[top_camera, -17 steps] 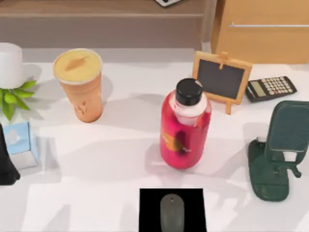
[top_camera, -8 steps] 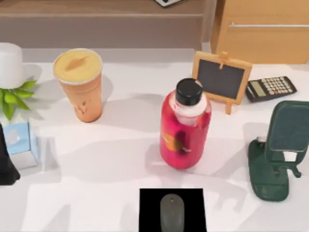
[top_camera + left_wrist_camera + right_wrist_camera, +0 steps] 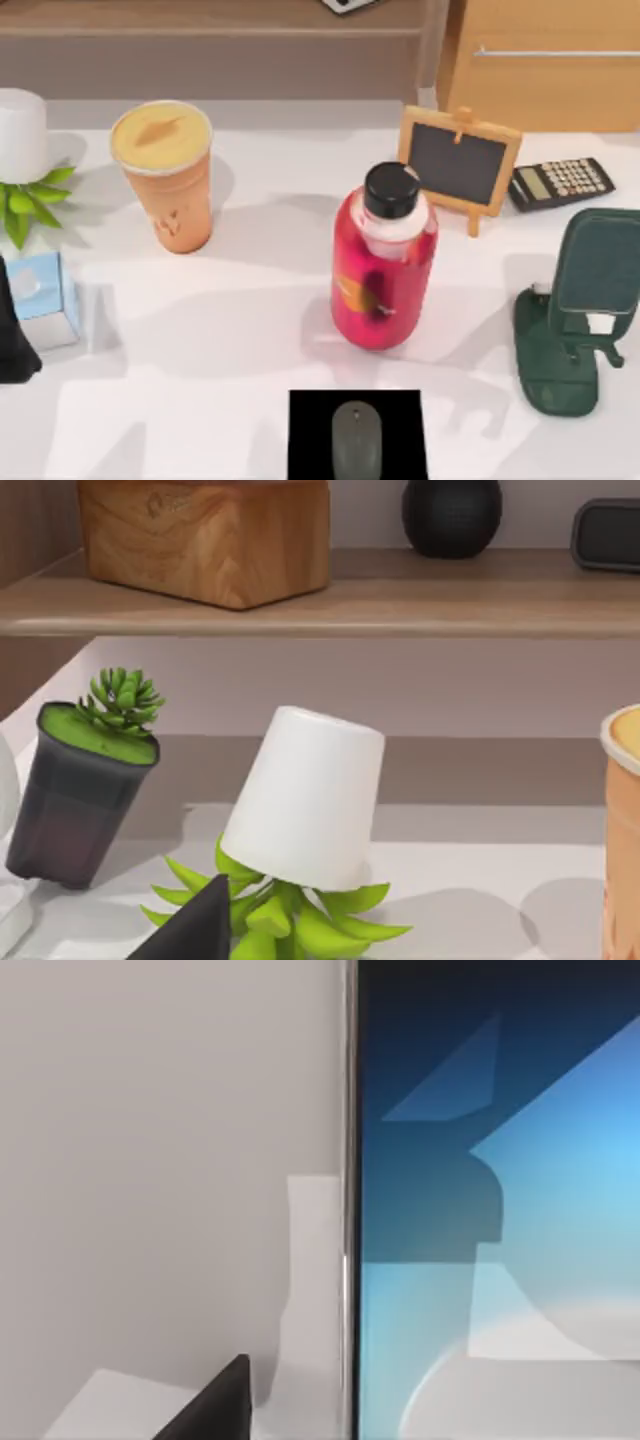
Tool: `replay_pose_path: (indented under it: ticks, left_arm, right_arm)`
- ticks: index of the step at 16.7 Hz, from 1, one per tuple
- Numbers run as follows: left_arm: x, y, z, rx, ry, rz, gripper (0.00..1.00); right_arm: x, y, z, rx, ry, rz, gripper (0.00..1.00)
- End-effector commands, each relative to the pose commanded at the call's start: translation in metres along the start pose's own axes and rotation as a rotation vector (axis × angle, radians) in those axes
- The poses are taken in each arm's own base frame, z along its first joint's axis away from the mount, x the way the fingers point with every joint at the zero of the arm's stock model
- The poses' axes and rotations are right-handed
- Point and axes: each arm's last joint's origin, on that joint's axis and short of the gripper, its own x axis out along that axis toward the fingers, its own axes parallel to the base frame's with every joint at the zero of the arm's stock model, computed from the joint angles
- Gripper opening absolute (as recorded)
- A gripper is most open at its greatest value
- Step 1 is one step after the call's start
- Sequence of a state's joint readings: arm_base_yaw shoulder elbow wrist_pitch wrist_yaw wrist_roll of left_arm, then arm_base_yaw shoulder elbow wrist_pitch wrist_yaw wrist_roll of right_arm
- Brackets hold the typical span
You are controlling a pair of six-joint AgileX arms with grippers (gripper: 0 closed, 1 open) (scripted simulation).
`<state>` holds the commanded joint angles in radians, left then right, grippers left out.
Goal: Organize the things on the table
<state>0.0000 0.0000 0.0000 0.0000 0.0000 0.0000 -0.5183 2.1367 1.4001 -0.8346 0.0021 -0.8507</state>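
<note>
**Right tool over the phone, grip unreadable**

Top view: the orange cup [image 3: 165,178] stands toward the table's [image 3: 230,340] far left. The grey mouse [image 3: 357,440] lies on a black mat [image 3: 310,440] at the near edge, its long axis running front to back.

Left wrist view: a dark corner of my left tool [image 3: 200,928] sits close to a white-potted plant [image 3: 305,800]; I cannot tell whether it is released or clenched.

Right wrist view: the smartphone [image 3: 500,1210] lies flat on the table, just beside my right tool [image 3: 215,1405], with its long edge running straight away from the tool. That tool's state I cannot tell either. I judge the right arm the nearer to the phone.

Bright, even light; soft shadows.
</note>
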Motion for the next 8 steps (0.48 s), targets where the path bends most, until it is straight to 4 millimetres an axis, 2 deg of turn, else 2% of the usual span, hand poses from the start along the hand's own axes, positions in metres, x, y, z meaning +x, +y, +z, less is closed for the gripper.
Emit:
replay_pose_path:
  ticks: [7,8]
  left_arm:
    - [0.0,0.0,0.0,0.0,0.0,0.0,1.0]
    - [0.0,0.0,0.0,0.0,0.0,0.0,1.0]
  right_arm:
    - [0.0,0.0,0.0,0.0,0.0,0.0,0.02]
    - [0.0,0.0,0.0,0.0,0.0,0.0,0.0]
